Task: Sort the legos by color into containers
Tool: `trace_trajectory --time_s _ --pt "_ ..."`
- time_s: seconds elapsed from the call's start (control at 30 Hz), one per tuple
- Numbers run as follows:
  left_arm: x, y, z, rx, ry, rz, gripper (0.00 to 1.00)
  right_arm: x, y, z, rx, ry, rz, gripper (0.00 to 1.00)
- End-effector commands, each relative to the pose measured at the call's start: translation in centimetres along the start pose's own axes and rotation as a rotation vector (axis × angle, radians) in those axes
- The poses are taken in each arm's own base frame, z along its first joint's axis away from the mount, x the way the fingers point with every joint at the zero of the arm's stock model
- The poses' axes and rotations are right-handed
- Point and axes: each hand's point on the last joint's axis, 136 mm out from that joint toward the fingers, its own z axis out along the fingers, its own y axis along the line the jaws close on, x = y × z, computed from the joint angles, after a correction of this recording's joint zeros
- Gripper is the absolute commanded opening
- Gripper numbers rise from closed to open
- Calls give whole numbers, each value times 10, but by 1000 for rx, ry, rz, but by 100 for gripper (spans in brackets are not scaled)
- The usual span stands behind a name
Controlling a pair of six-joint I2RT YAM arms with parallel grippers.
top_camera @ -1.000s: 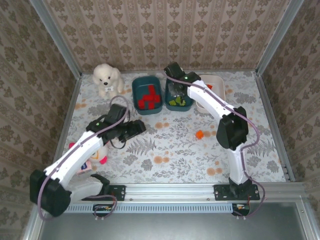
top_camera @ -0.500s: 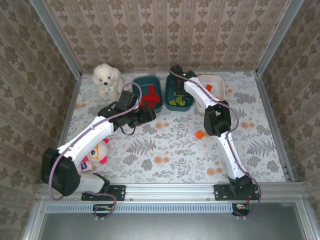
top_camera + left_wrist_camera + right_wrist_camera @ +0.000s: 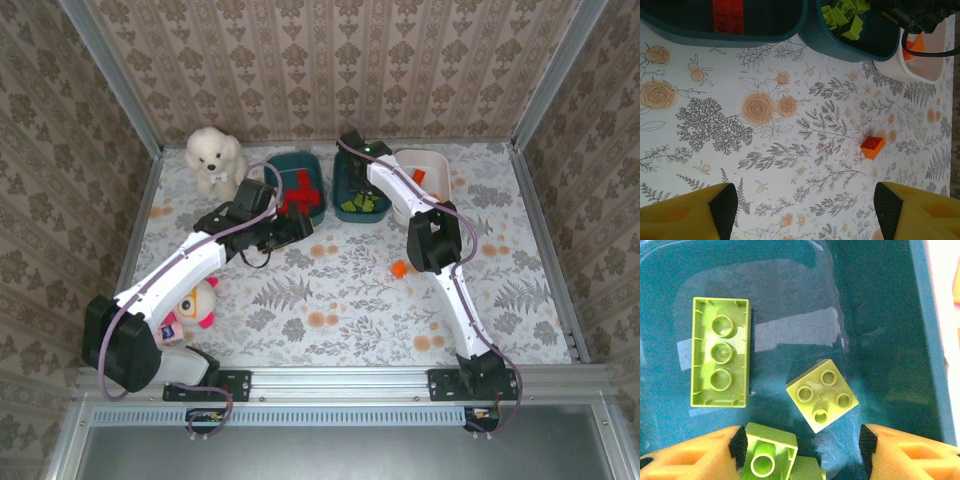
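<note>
Green legos (image 3: 720,352) lie in a teal tub (image 3: 890,300); left claw (image 3: 806,205), right claw (image 3: 803,442) both apart.

Dark teal tub (image 3: 765,36) with red bricks (image 3: 728,15), second teal tub (image 3: 885,315) with lime-green bricks (image 3: 720,359), white tub (image 3: 910,75) with an orange bit (image 3: 915,45) inside — a brick, I think, loose orange brick (image 3: 872,147), white tablecloth (image 3: 715,75) with grey ferns and peachy roses — beige damask wallpaper (image 3: 330,60), white plush dog (image 3: 213,155)
</note>
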Motion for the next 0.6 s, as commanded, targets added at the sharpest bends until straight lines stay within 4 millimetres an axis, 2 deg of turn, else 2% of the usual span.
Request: trace_trajectory --time_s 0.0,0.1,0.2,0.27,0.3,0.47,0.57 --pt "-1 1 -9 29 -8 33 76 -39 -3 -83 -50 -157 4 63" --pt "4 3 -15 65 5 67 76 -36 -13 -121 -71 -185 19 62" --pt "18 0 -21 161 56 119 77 -5 -29 -146 -109 -179 60 62" --pt "33 -2 -26 222 95 137 77 35 -43 -152 -131 -157 56 63" --pt "33 4 -30 227 87 121 77 50 -51 -155 -146 -144 54 63" --pt "58 21 -34 243 76 57 77 157 -92 -140 -222 16 -88 71" --pt "60 31 -35 243 31 2 77 203 -118 -132 -199 110 -201 76"
